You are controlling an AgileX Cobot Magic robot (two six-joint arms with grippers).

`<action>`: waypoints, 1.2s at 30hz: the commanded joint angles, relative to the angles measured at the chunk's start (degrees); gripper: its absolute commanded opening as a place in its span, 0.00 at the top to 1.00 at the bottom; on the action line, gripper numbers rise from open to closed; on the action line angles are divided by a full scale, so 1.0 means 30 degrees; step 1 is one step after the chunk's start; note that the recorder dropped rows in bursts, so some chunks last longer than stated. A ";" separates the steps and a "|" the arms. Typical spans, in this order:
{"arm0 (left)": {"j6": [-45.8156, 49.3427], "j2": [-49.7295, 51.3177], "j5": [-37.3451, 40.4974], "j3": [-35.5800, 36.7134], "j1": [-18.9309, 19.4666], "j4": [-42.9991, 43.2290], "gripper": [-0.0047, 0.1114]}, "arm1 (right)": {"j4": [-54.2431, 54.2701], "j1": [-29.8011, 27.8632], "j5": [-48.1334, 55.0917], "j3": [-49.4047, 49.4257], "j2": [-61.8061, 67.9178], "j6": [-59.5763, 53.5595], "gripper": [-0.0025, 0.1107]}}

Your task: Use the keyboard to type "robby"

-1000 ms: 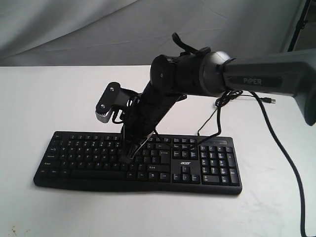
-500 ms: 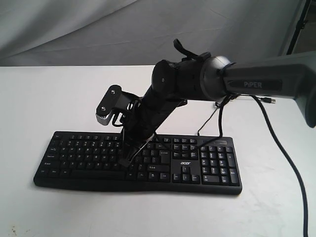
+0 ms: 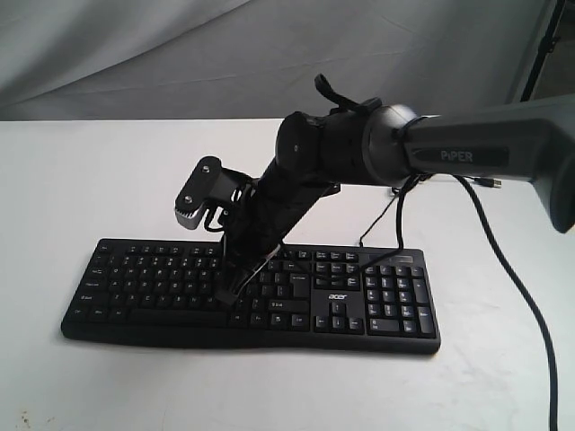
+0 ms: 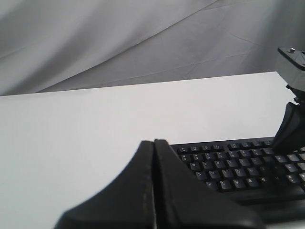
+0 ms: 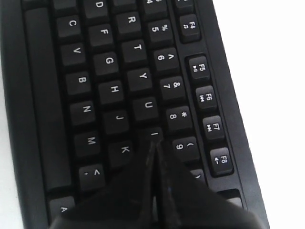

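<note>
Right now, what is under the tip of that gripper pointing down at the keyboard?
The shut right gripper tapers to a tip over the I key of the keyboard, with K and 9 beside. Keys farther under it are covered, and whether it touches cannot be told.

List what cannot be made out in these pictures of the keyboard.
1. Right wrist view: the right claw covers keyboard keys beneath it; contact unclear.
2. Exterior view: key letters too small; the arm hides some keys.
3. Left wrist view: the left claw and picture edge cut off the keyboard.
</note>
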 commanded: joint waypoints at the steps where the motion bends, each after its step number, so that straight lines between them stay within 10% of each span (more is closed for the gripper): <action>1: -0.0053 -0.0066 -0.0102 0.0082 -0.0122 0.0091 0.96 | 0.0117 -0.0043 0.0153 0.0135 -0.0048 -0.0202 0.98; 36: -0.0053 -0.0066 -0.0102 0.0082 -0.0122 0.0091 0.96 | 0.0042 -0.0043 -0.0259 0.0318 0.0286 -0.0630 0.98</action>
